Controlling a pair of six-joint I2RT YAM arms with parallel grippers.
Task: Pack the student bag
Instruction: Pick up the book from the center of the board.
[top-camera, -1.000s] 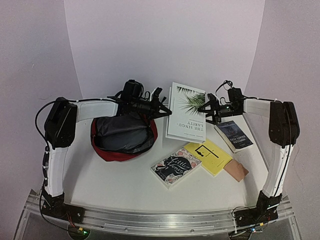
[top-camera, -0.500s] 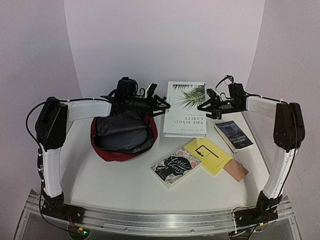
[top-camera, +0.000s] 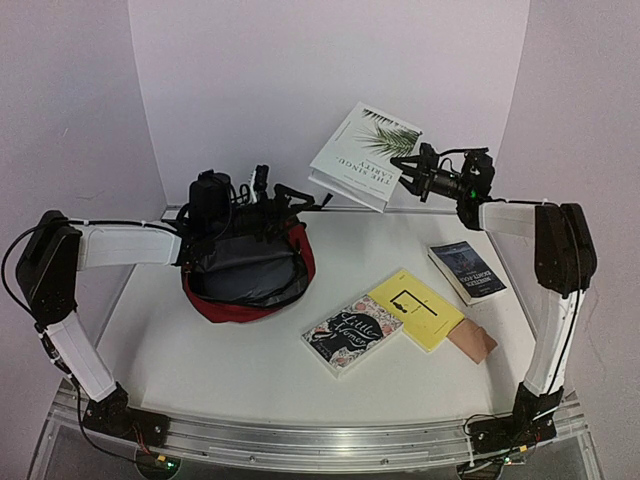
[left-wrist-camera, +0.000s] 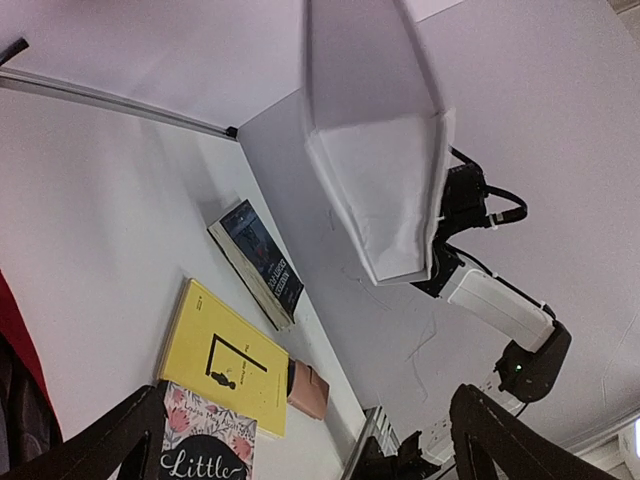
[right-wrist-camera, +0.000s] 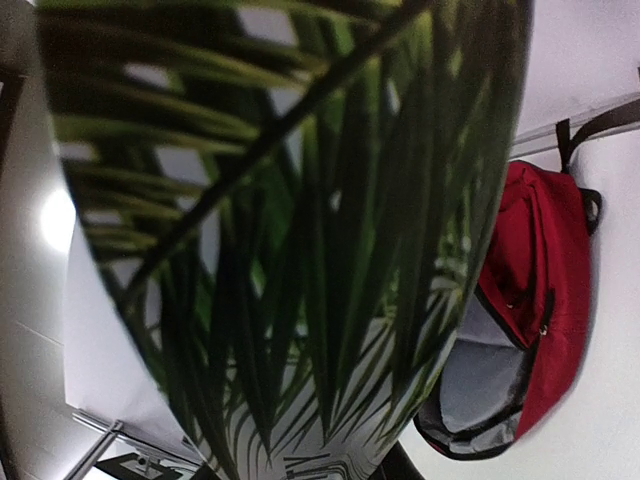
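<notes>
Right gripper (top-camera: 408, 178) is clamped on a corner of the book (top-camera: 362, 158), tilted in mid-air. Left gripper (top-camera: 285, 197) gapes empty in the air above the bag. The bag lies open on the table (top-camera: 250, 370), likely soft and floppy, so best pinched at the rim.

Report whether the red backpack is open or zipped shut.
Open: the red backpack lies with its mouth gaping, dark lining exposed in the top view.
</notes>
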